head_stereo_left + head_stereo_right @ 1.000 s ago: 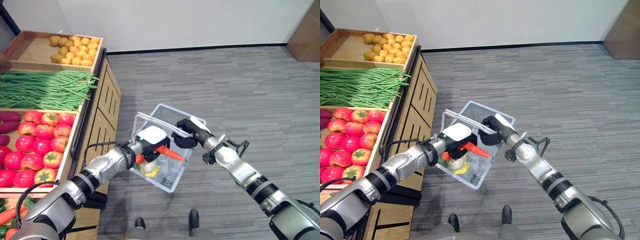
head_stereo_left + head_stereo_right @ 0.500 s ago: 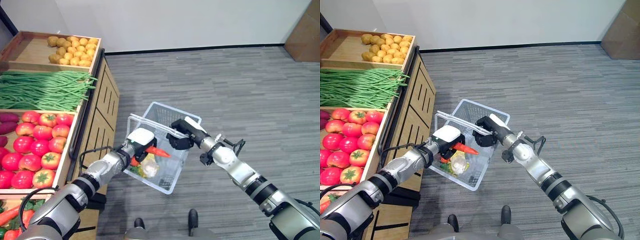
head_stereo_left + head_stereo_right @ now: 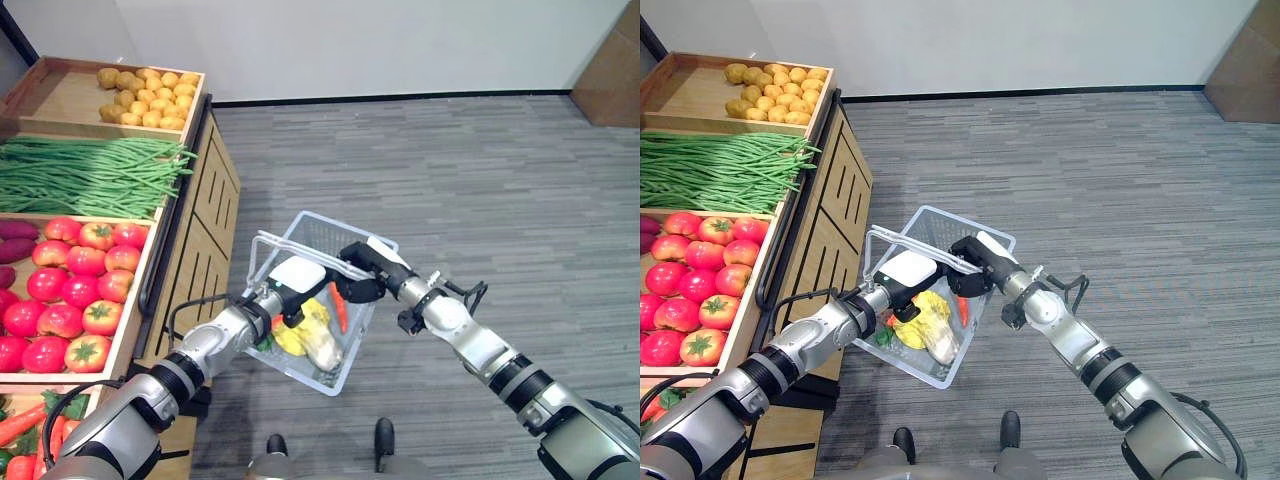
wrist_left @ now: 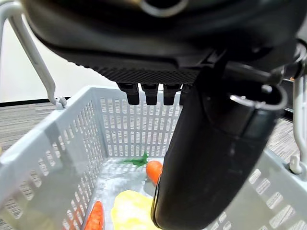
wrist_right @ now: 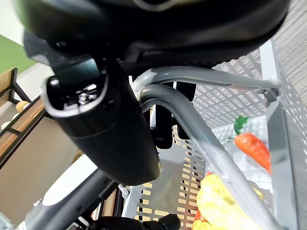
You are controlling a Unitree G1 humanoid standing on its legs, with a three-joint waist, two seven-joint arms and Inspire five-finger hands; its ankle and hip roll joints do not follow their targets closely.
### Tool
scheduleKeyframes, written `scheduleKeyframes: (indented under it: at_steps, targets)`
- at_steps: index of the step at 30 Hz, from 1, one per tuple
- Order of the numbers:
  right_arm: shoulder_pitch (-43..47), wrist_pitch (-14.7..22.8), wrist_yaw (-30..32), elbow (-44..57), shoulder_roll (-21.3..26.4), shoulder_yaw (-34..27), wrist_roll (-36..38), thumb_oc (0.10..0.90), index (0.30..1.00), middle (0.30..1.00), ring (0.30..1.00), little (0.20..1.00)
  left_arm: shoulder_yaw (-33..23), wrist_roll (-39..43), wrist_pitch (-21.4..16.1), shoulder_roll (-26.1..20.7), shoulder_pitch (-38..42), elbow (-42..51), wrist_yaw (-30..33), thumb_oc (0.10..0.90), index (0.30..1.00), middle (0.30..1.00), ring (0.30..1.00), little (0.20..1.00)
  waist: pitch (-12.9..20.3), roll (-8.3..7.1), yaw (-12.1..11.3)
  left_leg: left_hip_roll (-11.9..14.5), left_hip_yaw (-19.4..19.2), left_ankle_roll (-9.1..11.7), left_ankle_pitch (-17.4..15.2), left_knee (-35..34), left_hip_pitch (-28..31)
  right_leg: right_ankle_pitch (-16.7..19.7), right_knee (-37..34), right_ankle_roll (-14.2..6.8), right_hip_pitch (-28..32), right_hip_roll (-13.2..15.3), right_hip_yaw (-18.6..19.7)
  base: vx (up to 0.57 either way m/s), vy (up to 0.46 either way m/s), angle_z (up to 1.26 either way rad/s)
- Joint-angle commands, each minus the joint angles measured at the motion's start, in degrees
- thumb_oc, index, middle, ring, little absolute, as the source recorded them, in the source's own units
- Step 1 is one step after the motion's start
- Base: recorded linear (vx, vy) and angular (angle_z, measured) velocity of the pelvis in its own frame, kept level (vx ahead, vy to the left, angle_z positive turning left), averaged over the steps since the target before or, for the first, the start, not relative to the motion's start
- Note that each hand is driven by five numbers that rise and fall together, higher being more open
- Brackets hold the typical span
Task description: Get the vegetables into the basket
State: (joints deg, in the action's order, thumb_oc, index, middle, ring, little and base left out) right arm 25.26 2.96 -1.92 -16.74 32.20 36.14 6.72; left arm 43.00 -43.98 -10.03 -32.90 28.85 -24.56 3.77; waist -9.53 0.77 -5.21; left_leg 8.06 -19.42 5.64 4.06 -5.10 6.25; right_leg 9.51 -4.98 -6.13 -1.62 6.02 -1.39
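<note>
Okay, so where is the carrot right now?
The carrot lies inside the basket, by the yellow vegetable, just below the right hand on the handle.

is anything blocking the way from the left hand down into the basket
Nothing visible does. The left hand hangs over the open top of the basket, which the right hand holds by its handles. A carrot already lies inside beside yellow produce.

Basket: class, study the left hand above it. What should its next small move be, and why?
Probably lift the left hand out of the basket and back toward the stand. It hangs open over the basket holding nothing, a carrot lies inside, and the right hand grips the handle.
</note>
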Motion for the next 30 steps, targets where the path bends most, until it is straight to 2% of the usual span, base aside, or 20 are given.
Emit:
scheduleKeyframes:
  at_steps: [1,5,6,10,13,14,16,19,20,21,23,24,25,26,30]
  targets:
    - [6.2,8.7,3.9,6.1,-3.4,-6.3,1.3,0.400,0.300,0.300,0.300,0.300,0.2,2.4,-2.8,-0.1,7.3,3.1,3.5,0.900,1.000,1.000,1.000,1.000,2.7,-1.11,-0.8,0.0,0.2,1.7,-1.2,0.1,0.2,-3.6,0.4,-3.2,3.4,3.6,-4.4,0.00,0.000,0.00]
    - [4.6,8.6,4.8,3.2,-2.2,-8.1,-1.1,0.400,0.300,0.300,0.300,0.300,0.7,4.6,-5.1,-2.6,6.4,8.9,1.1,0.900,1.000,1.000,1.000,1.000,3.0,-1.04,-1.0,-0.3,0.5,1.6,-1.5,0.1,0.3,-3.7,0.4,-3.3,3.6,3.8,-4.6,0.00,0.000,0.00]
    - [3.9,8.6,5.2,1.8,-1.7,-9.1,-2.0,0.400,0.300,0.300,0.300,0.300,0.4,7.4,-6.5,-4.0,5.5,12.1,-0.4,0.900,1.000,1.000,1.000,1.000,3.1,-0.93,-1.2,-0.3,0.6,1.6,-1.5,0.1,0.3,-3.7,0.4,-3.4,3.7,3.8,-4.8,0.02,0.007,0.05]
    - [2.1,8.4,5.9,-1.2,-0.8,-11.4,-3.2,0.400,0.300,0.300,0.300,0.300,-1.2,13.7,-7.7,-7.9,2.7,18.0,-4.2,0.900,1.000,1.000,1.000,1.000,3.3,-0.90,-1.5,-0.5,1.0,1.5,-1.6,0.1,0.2,-3.8,0.4,-3.4,3.9,3.9,-5.0,0.01,0.009,0.06]
    - [-1.3,7.9,7.8,-8.8,0.3,-16.1,-5.1,0.400,0.300,0.300,0.300,0.300,-6.5,30.4,-7.5,-10.6,-7.2,21.7,-8.2,0.900,1.000,1.000,1.000,1.000,3.4,-0.88,-2.3,-0.7,1.5,1.3,-1.5,0.1,0.2,-3.7,0.5,-3.3,4.1,4.1,-5.4,0.01,0.005,0.07]
    - [-1.3,8.0,7.8,-8.9,0.2,-16.0,-5.1,0.400,0.300,0.300,0.300,0.300,-6.8,30.9,-7.4,-10.9,-7.4,22.0,-8.5,0.900,1.000,1.000,1.000,1.000,3.5,-0.87,-2.3,-0.7,1.6,1.3,-1.5,0.1,0.3,-3.7,0.5,-3.3,4.2,4.1,-5.4,0.00,-0.004,0.08]
    - [-2.5,7.6,8.6,-13.3,1.3,-17.9,-7.0,0.400,0.300,0.300,0.300,0.300,-9.0,40.6,-7.2,-12.3,-12.0,23.9,-10.3,0.900,1.000,1.000,1.000,1.000,3.6,-0.77,-2.8,-0.8,1.9,1.4,-1.4,0.1,0.3,-3.7,0.5,-3.3,4.4,4.2,-5.6,0.00,-0.001,0.10]
    - [-3.4,7.6,8.5,-15.9,1.8,-18.9,-7.8,0.400,0.300,0.300,0.300,0.300,-10.4,43.8,-7.2,-13.7,-14.4,24.8,-11.4,0.900,1.000,1.000,1.000,1.000,3.7,-0.78,-2.9,-0.8,2.1,1.4,-1.3,0.1,0.3,-3.7,0.6,-3.3,4.5,4.2,-5.7,0.00,0.003,0.04]
    - [-4.8,7.6,8.5,-18.1,2.3,-20.3,-8.4,0.400,0.300,0.300,0.300,0.300,-12.4,47.8,-7.0,-14.0,-17.3,24.6,-12.2,0.900,1.000,1.000,1.000,1.000,3.7,-0.90,-3.2,-0.9,2.3,1.4,-1.3,0.1,0.1,-3.7,0.6,-3.3,4.6,4.2,-5.9,0.00,0.000,0.04]
    - [-4.9,7.6,8.5,-18.1,2.3,-20.2,-8.4,0.400,0.300,0.300,0.300,0.300,-12.5,47.9,-6.9,-14.1,-17.4,24.8,-12.3,0.900,1.000,1.000,1.000,1.000,3.8,-0.91,-3.1,-0.9,2.4,1.4,-1.3,0.1,0.1,-3.7,0.6,-3.3,4.6,4.2,-5.9,-0.01,-0.005,0.04]
    - [-7.8,7.7,8.7,-20.2,3.1,-23.0,-9.8,0.400,0.300,0.300,0.300,0.300,-15.8,57.1,-5.5,-11.4,-23.3,21.2,-14.1,0.900,1.000,1.000,1.000,1.000,3.8,-1.07,-3.4,-1.1,2.7,1.3,-1.1,0.1,-0.1,-3.6,0.6,-3.3,4.6,4.3,-6.3,-0.01,-0.007,0.06]
    - [-7.9,7.7,8.7,-20.2,3.2,-22.9,-9.9,0.400,0.300,0.300,0.300,0.300,-15.9,57.2,-5.6,-11.4,-23.4,21.2,-14.3,0.900,1.000,1.000,1.000,1.000,3.9,-1.02,-3.3,-1.1,2.7,1.3,-1.1,0.1,-0.1,-3.7,0.6,-3.3,4.6,4.3,-6.3,-0.02,-0.014,0.09]
    - [-10.1,7.7,9.1,-21.7,3.8,-25.0,-10.9,0.400,0.300,0.300,0.300,0.300,-18.3,61.3,-4.6,-9.1,-26.8,17.7,-15.4,0.900,1.000,1.000,1.000,1.000,3.7,-1.15,-3.4,-1.2,3.1,1.1,-1.0,0.1,-0.3,-3.6,0.6,-3.2,4.6,4.4,-6.4,-0.02,-0.013,0.11]
    - [-11.1,7.8,9.0,-22.6,3.9,-25.9,-11.1,0.400,0.300,0.300,0.300,0.300,-19.2,61.6,-4.4,-8.9,-28.1,17.2,-16.4,0.900,1.000,1.000,1.000,1.000,3.8,-1.14,-3.4,-1.2,3.3,1.1,-1.0,0.1,-0.4,-3.6,0.6,-3.2,4.6,4.4,-6.5,-0.02,-0.017,0.13]
    - [-15.0,7.8,9.2,-32.4,2.3,-29.6,-9.9,0.400,0.300,0.300,0.300,0.300,-20.2,57.8,-3.3,-4.8,-30.8,5.3,-16.8,0.900,1.000,1.000,1.000,1.000,4.3,-1.44,-3.6,-1.5,4.0,0.8,-0.9,0.1,-0.6,-3.6,0.6,-3.2,4.8,4.6,-7.0,-0.01,-0.006,0.15]
